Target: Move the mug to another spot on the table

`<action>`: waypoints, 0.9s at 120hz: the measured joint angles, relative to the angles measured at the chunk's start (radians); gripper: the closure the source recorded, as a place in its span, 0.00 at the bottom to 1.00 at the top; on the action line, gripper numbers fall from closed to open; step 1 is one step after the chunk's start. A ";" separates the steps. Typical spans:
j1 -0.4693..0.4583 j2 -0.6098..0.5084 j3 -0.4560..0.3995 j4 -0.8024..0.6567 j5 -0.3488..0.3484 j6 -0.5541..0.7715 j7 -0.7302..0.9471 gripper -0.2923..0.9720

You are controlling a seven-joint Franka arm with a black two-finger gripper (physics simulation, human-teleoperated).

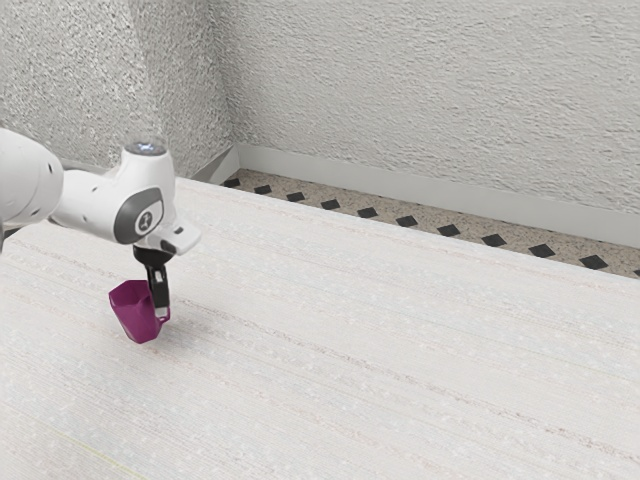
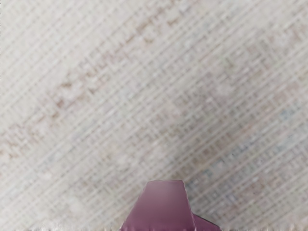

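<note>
Pincer: my pincer (image 1: 159,308) points down from my white arm (image 1: 90,200) and is clamped on the mug's handle.
Mug: the purple mug (image 1: 135,312) hangs tilted in my grip; in the wrist view the mug (image 2: 166,207) sits just under my hand.
Place: over the pale counter (image 1: 400,340), well back from its far edge, toward the end where my arm comes in.
Contact: I cannot tell whether the mug's lowest corner touches the counter.
Beyond the far edge: speckled floor (image 1: 450,222) with dark tiles.

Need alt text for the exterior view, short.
A white arm reaches in from the exterior view's left, its black gripper holding a tilted purple mug low at a pale table. Textured grey walls stand behind.
</note>
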 joint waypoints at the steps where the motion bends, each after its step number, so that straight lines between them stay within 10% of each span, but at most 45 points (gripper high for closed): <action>1: 0.001 0.001 0.000 0.000 0.000 0.000 0.000 0.26; 71: 0.006 0.005 0.001 0.012 0.014 0.044 0.000 0.68; 108: 0.009 0.021 0.000 0.089 0.032 -0.137 -0.062 0.73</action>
